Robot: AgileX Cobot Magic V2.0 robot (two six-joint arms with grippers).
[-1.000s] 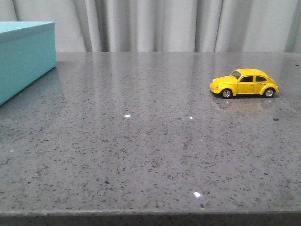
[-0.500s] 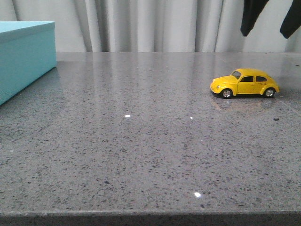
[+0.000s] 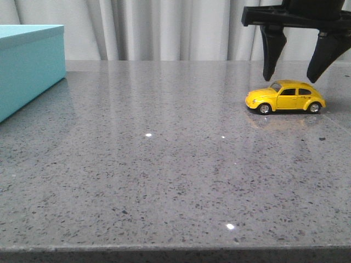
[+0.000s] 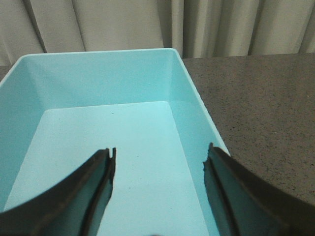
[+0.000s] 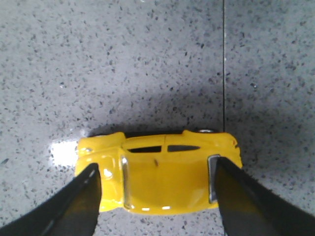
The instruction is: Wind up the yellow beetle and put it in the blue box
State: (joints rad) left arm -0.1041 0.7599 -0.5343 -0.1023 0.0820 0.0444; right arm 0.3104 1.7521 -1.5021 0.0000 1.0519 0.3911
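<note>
The yellow beetle (image 3: 285, 97) stands on its wheels on the grey table at the right, nose to the left. My right gripper (image 3: 292, 74) is open and hangs just above it, one finger over each end, not touching. In the right wrist view the beetle (image 5: 160, 171) lies between the spread fingers of the right gripper (image 5: 155, 174). The blue box (image 3: 27, 68) stands at the far left. In the left wrist view my left gripper (image 4: 160, 160) is open and empty above the open, empty blue box (image 4: 184, 83).
The speckled grey stone table (image 3: 164, 164) has a seam line (image 5: 224, 64) running front to back by the beetle's tail end. Grey curtains (image 3: 175, 27) hang behind the table's far edge. The table's front edge runs along the bottom of the front view.
My right gripper has come down from above into the front view, open, to just over the beetle. The beetle and the box have not moved.
</note>
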